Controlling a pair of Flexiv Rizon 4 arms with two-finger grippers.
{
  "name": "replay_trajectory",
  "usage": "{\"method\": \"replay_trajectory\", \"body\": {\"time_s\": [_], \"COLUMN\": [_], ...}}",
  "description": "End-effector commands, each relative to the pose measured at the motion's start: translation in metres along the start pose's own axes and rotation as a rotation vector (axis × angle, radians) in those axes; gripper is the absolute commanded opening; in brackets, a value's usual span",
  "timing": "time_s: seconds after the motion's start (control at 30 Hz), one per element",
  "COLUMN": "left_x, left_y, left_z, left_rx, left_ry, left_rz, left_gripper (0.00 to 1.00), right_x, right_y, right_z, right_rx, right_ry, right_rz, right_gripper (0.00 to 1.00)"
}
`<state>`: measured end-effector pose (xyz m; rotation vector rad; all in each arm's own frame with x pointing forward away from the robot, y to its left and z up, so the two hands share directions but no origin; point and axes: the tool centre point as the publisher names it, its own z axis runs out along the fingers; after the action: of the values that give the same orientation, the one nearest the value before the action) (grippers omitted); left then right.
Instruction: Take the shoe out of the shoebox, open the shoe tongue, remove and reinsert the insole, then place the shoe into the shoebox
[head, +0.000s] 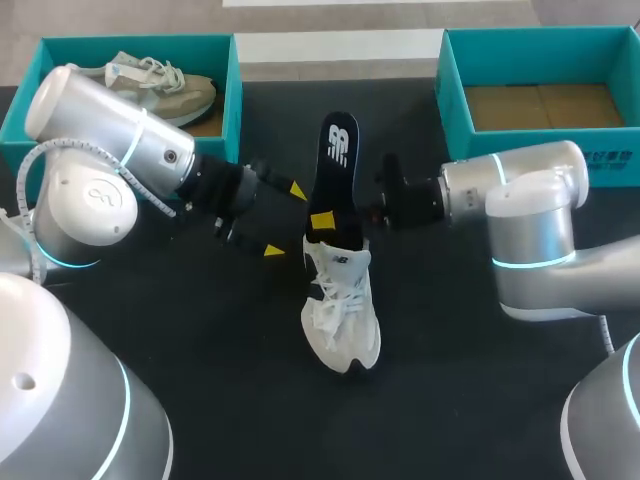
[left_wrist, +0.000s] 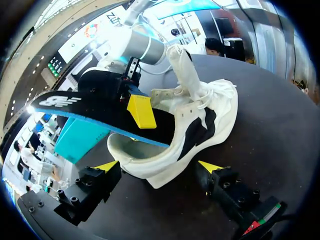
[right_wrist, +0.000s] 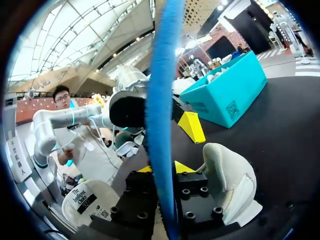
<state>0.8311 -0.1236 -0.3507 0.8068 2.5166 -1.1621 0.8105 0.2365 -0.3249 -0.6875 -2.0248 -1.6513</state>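
right gripper (right_wrist: 162, 168) clenched on insole (head: 338, 165) | left gripper (left_wrist: 159, 166) released, shoe (head: 342, 310) heel just ahead | shoe mid-table (head: 200, 340), long axis near-far, toe toward robot | insole rises from shoe's opening, pointing away

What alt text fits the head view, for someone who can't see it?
A white shoe stands on a black table while the right claw grips a black insole sticking out of it. The left claw hangs open beside the shoe. Two teal boxes sit behind; the left one holds another shoe.
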Motion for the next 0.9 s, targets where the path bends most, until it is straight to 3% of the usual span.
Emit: {"method": "replay_trajectory", "body": {"time_s": [0.03,0.47,0.7,0.73,0.77,0.8,0.87,0.9], "left_x": [0.0,0.0,0.0,0.0,0.0,0.0,0.0,0.0], "left_y": [-0.001,-0.001,-0.001,-0.001,-0.001,-0.001,-0.001,-0.001], "left_z": [0.0,0.0,0.0,0.0,0.0,0.0,0.0,0.0], "left_rx": [-0.005,-0.005,-0.005,-0.005,-0.005,-0.005,-0.005,-0.005], "left_ry": [0.002,0.002,0.002,0.002,0.002,0.002,0.002,0.002], "left_rz": [0.0,0.0,0.0,0.0,0.0,0.0,0.0,0.0], "left_gripper": [1.0,1.0,1.0,1.0,1.0,1.0,1.0,1.0], "right_x": [0.001,0.002,0.003,0.003,0.003,0.003,0.004,0.005], "right_y": [-0.008,-0.038,-0.031,-0.031,-0.03,-0.029,-0.027,-0.025], "right_z": [0.002,0.009,0.002,0.001,0.001,0.0,-0.001,-0.002], "right_rx": [0.01,0.057,0.048,0.048,0.048,0.047,0.048,0.05], "right_ry": [-0.006,-0.01,-0.026,-0.027,-0.026,-0.026,-0.027,-0.03], "right_rz": [0.015,0.113,0.098,0.097,0.096,0.094,0.089,0.083], "right_gripper": [0.0,0.0,0.0,0.03,0.23,0.3,0.38,0.37]}}
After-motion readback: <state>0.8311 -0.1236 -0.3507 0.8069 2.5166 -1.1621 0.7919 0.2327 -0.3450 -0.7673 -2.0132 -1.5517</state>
